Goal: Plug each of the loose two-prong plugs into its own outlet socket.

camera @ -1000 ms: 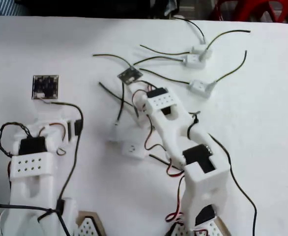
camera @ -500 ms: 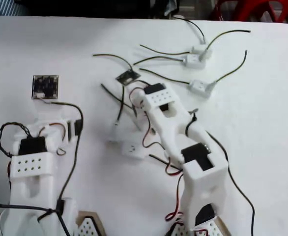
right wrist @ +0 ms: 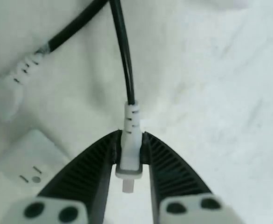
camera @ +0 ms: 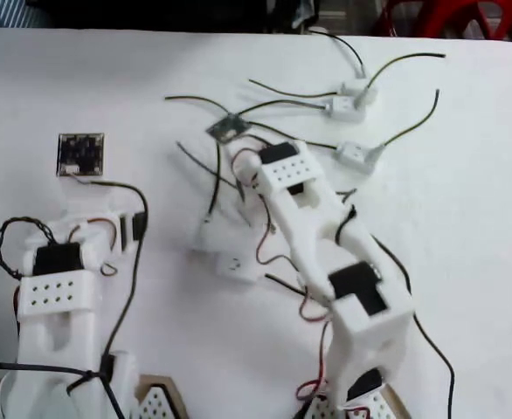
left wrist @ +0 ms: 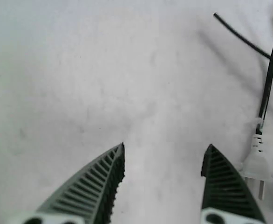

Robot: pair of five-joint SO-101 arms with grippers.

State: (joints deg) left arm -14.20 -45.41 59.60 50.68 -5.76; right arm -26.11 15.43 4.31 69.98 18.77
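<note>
My right gripper (right wrist: 129, 154) is shut on a white two-prong plug (right wrist: 128, 140), whose black cord runs away from the fingers. Beside it lie a white outlet socket (right wrist: 27, 161) and a second loose plug (right wrist: 3, 100). In the high view the right arm (camera: 304, 209) stretches to the table's middle, with the socket (camera: 234, 263) just beside it. My left gripper (left wrist: 162, 151) is open over bare table, a loose white plug (left wrist: 256, 164) on a black cord lying beside one finger. The left arm (camera: 57, 288) is at the near left.
Three white sockets with cords (camera: 345, 107) lie at the far right. A small circuit board (camera: 81, 153) sits at the left and another (camera: 227, 129) lies just beyond the right arm's tip. Loose black cords (camera: 199, 100) cross the middle.
The right arm has pushed a little farther from the near edge with the plug in its grip; the small board and cords by its tip shifted with it. The left arm has kept still.
</note>
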